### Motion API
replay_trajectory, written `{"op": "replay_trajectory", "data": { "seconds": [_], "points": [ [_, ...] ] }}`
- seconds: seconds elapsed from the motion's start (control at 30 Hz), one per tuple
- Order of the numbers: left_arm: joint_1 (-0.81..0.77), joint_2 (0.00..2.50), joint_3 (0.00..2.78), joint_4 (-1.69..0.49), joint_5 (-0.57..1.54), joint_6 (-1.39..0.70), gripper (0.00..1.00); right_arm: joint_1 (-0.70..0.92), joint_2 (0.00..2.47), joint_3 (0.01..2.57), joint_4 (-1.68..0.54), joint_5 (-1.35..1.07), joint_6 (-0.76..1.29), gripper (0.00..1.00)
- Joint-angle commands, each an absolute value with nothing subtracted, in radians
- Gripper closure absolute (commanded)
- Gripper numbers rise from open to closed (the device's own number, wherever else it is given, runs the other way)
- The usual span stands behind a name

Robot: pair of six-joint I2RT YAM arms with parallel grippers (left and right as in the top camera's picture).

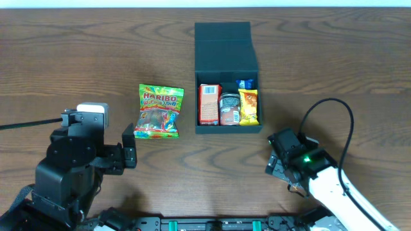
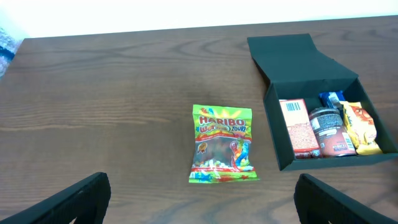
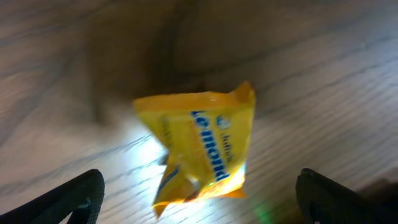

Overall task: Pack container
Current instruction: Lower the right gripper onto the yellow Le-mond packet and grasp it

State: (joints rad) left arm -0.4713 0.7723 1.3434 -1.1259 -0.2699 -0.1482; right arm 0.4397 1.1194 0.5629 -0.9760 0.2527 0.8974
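Note:
The container point(image 1: 223, 48), a dark teal-black square box, stands open at the back centre with its flap lid folded away; it also shows in the left wrist view point(image 2: 297, 59). Inside are an orange-red carton point(image 1: 209, 104), a dark jar point(image 1: 229, 109), a yellow pack point(image 1: 249, 106) and a blue item point(image 1: 244, 84). A green Haribo bag point(image 1: 158, 111) point(image 2: 222, 143) lies left of the box. My left gripper point(image 1: 128, 154) point(image 2: 202, 202) is open, short of the bag. My right gripper point(image 1: 281, 162) point(image 3: 199, 202) is open just above a crumpled yellow snack packet point(image 3: 205, 146) with blue lettering, which is hidden in the overhead view.
A black cable point(image 1: 334, 109) loops above the right arm. The wooden table point(image 1: 77, 58) runs wide to the left and right of the box.

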Motion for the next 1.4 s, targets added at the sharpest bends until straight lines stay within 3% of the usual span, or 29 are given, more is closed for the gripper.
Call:
{"op": "replay_trajectory", "data": {
  "seconds": [0.0, 0.6, 0.8, 0.97, 1.37],
  "points": [
    [-0.465, 0.772, 1.357, -1.127, -0.288, -0.131, 0.05, 0.421, 1.167, 0.583, -0.963, 0.291, 0.887, 0.01],
    [-0.465, 0.772, 1.357, -1.127, -0.288, -0.131, 0.05, 0.422, 1.266, 0.582, -0.718, 0.073, 0.757, 0.01],
    [-0.465, 0.772, 1.357, -1.127, -0.288, -0.131, 0.05, 0.485, 1.270, 0.582, -0.738, 0.355, 0.564, 0.01],
    [-0.465, 0.772, 1.357, -1.127, -0.288, -0.131, 0.05, 0.656, 1.263, 0.583, -0.743, 0.328, 0.241, 0.01],
    [-0.465, 0.772, 1.357, -1.127, -0.288, -0.131, 0.05, 0.701, 1.241, 0.566, -0.826, 0.356, 0.242, 0.04]
  ]
}}
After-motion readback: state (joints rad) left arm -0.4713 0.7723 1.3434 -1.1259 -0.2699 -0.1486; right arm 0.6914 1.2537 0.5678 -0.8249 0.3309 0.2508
